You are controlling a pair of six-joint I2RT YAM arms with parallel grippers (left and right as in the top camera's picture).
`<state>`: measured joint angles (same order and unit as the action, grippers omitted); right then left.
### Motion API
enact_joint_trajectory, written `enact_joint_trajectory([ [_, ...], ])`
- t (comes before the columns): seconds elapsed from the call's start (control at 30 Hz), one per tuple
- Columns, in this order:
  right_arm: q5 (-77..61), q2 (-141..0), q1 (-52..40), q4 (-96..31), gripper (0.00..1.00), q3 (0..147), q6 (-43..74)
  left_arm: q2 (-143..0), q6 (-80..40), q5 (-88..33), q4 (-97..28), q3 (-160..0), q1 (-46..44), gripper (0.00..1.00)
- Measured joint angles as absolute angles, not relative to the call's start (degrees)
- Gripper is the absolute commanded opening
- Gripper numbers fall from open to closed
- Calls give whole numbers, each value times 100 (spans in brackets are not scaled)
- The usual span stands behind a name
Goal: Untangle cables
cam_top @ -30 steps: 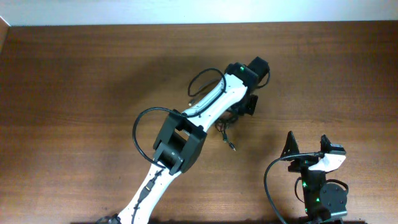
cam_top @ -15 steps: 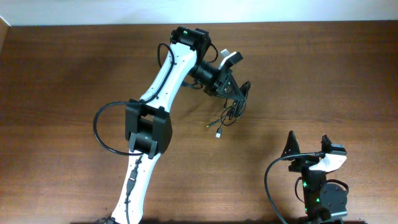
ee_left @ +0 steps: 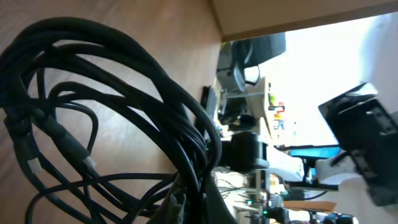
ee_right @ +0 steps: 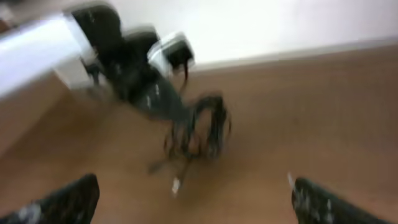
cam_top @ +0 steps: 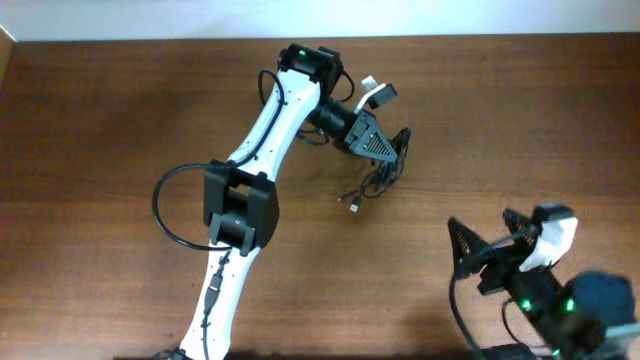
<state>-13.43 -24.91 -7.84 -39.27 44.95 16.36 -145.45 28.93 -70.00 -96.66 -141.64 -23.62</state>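
Your left tool [cam_top: 384, 148] clamps the thin black tangled cables [cam_top: 379, 180], which trail plug-first down-left in the overhead view; your right tool [cam_top: 490, 238] gapes apart.

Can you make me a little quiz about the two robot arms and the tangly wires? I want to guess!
1. True or false: the right end effector is squeezed shut.
2. Which one is holding the cables?
A) the left end effector
B) the right end effector
C) neither one
3. Fill in the missing word: the cables are coloured ____.

Key:
1. False. Its fingers stand wide open, with nothing between them.
2. A. It is shut on the bundle, and the loose ends dangle below.
3. Black.
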Motion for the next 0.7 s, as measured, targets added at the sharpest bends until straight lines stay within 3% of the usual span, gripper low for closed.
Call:
enact_joint_trajectory([
  [0.07,-1455,-3420,-784,-4528,42,5349,1629,-14545,2755,-7242,-9666,-14164,-2370,0],
  [0.1,-1492,-3704,-784,-4519,28,5500,1625,-14545,2641,-7297,-9666,-14164,-2370,0],
  [0.17,-1739,-4274,-781,-4510,40,5557,1586,-14545,2370,-7395,-9666,-14164,-2370,0],
  [0.3,-2598,-5424,-738,-4283,56,5561,1100,-14545,2220,-7391,-9666,-14164,-2370,0],
  [0.5,-4541,-7279,298,-3197,52,5579,482,-14545,1925,-7393,-9666,-14164,-2370,0],
  [0.7,-5564,-8621,274,-2620,48,5581,261,-14545,1789,-7741,-9666,-14164,-2370,0],
])
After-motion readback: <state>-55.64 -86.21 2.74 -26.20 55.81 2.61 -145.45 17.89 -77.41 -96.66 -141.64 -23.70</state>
